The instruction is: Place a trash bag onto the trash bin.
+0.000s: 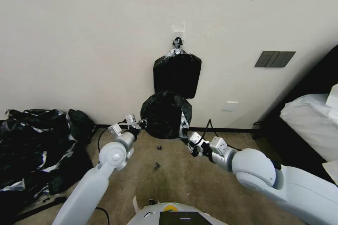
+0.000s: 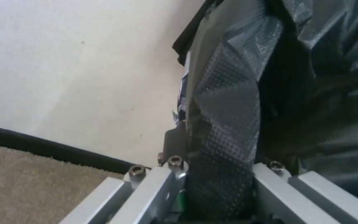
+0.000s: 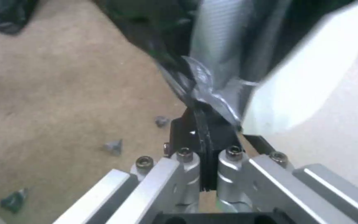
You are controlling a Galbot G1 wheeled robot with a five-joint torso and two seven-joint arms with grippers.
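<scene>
The trash bag (image 1: 165,116) is a glossy black sheet draped over the trash bin against the wall, hiding it in the head view. My left gripper (image 1: 142,123) is at the bag's left edge. In the left wrist view a dotted fold of the trash bag (image 2: 228,109) fills the gap between its fingers. My right gripper (image 1: 188,140) is at the bag's lower right edge. The right wrist view shows that gripper (image 3: 202,124) shut on a bunched corner of the bag (image 3: 212,90). The trash bin's white wall (image 3: 311,77) is right beside it.
A flat black pack (image 1: 177,75) hangs from a wall hook above the bin. A big heap of black plastic (image 1: 35,147) lies on the carpet at the left. White bedding (image 1: 310,123) is at the right. Small black scraps (image 1: 156,165) lie on the floor between my arms.
</scene>
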